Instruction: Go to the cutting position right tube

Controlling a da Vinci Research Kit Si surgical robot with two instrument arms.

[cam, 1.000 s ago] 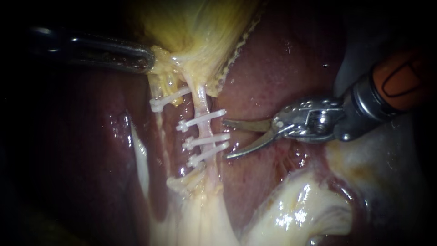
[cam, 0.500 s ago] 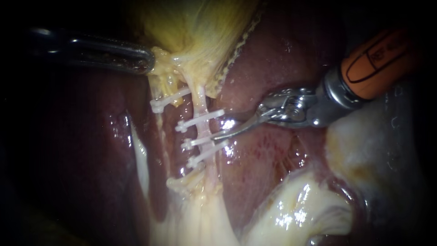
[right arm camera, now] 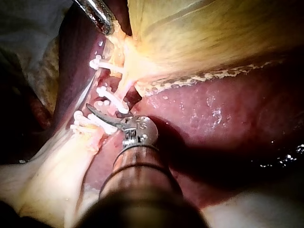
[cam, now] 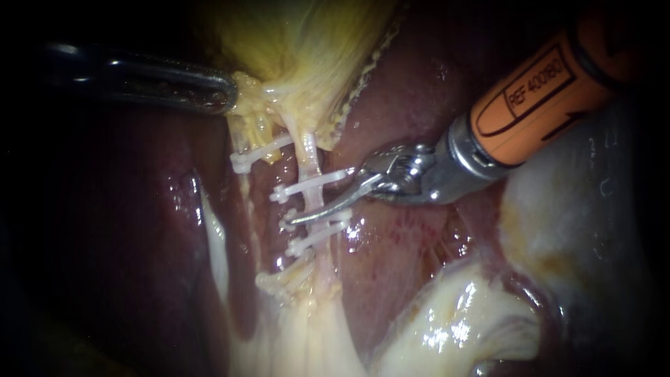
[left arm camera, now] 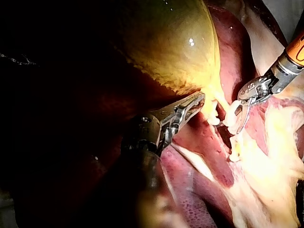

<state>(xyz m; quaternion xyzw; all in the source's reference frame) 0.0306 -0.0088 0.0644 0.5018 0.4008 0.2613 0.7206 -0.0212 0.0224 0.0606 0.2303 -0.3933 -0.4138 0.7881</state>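
Blades of right instrument (cam: 310,211) parted astride right tube (cam: 308,150) between clips (cam: 296,187), left instrument (cam: 232,94) clamped on gallbladder (cam: 300,42).

Red liver (cam: 412,98), yellow gallbladder (cam: 300,42) on it, clipped tubes (cam: 309,150) running over it

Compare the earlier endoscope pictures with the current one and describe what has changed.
The right instrument advanced leftward to the right tube; its open jaws now reach across it between two clips. The left instrument kept its grip on the gallbladder; tube and clips stayed put.
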